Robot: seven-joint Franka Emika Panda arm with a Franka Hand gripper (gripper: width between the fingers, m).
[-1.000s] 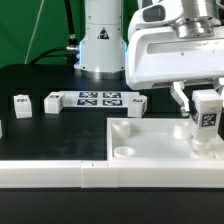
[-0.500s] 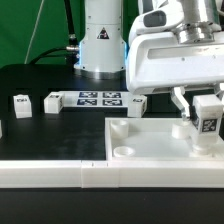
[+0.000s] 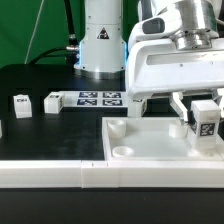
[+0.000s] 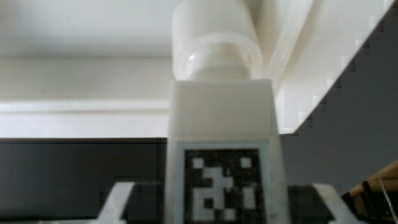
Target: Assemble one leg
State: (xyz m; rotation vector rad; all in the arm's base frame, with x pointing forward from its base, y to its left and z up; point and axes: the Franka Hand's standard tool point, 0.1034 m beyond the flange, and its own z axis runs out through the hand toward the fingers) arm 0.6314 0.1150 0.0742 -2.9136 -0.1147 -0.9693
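My gripper [image 3: 203, 110] is shut on the leg [image 3: 207, 122], a chunky white post with a black-and-white tag facing the camera. It holds the leg upright over the corner of the white square panel [image 3: 155, 140] at the exterior view's far right. In the wrist view the leg [image 4: 222, 120] fills the middle, its round peg end [image 4: 214, 50] pointing at the panel. One of my fingers [image 4: 128, 200] shows on each side of it. Whether the peg sits in a socket is hidden.
The marker board [image 3: 98, 98] lies behind the panel. Two more loose legs [image 3: 20, 104] [image 3: 52, 101] lie at the exterior view's left, and another [image 3: 136, 102] lies by the board. A round socket [image 3: 122, 129] shows in the panel's near-left part. A white rail [image 3: 60, 172] runs along the front.
My gripper has moved down, carrying the leg lower toward the panel.
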